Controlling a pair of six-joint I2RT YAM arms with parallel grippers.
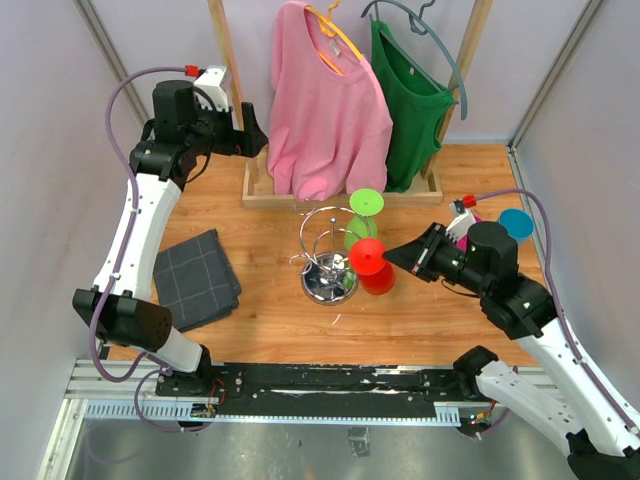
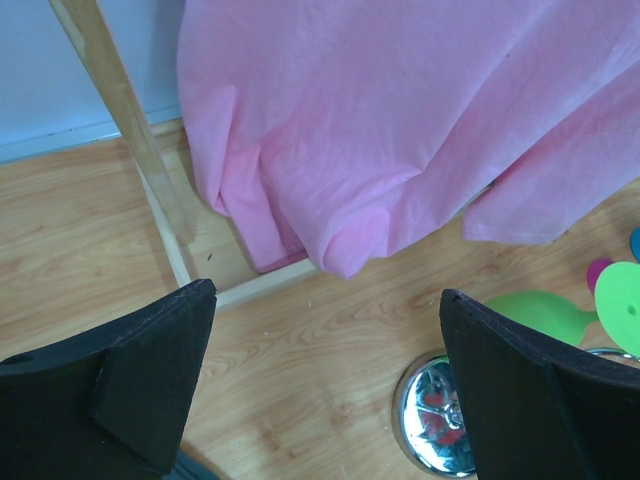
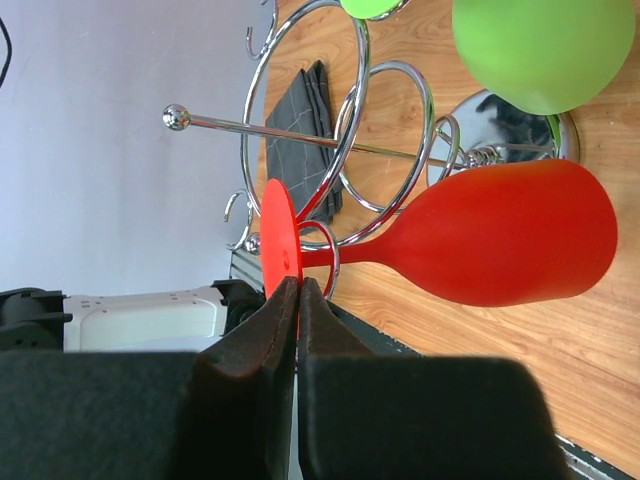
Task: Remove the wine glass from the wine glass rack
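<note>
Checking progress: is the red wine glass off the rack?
On it: red wine glass hangs, stem in a wine glass rack loop; right gripper pinches its foot.

You get the green wine glass (image 3: 545, 50) cropped by the top edge, and its bowl hides part of the wine glass rack (image 3: 495, 125) base.

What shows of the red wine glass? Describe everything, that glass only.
The red wine glass is opaque, glossy red and plastic-looking: a flat round foot, a thin stem and a rounded bowl. It hangs upside down on the wine glass rack, its stem through a small chrome loop, foot uppermost, bowl down beside the mirrored base and next to the green wine glass. The right gripper has its jaws shut on the rim of the foot.
</note>
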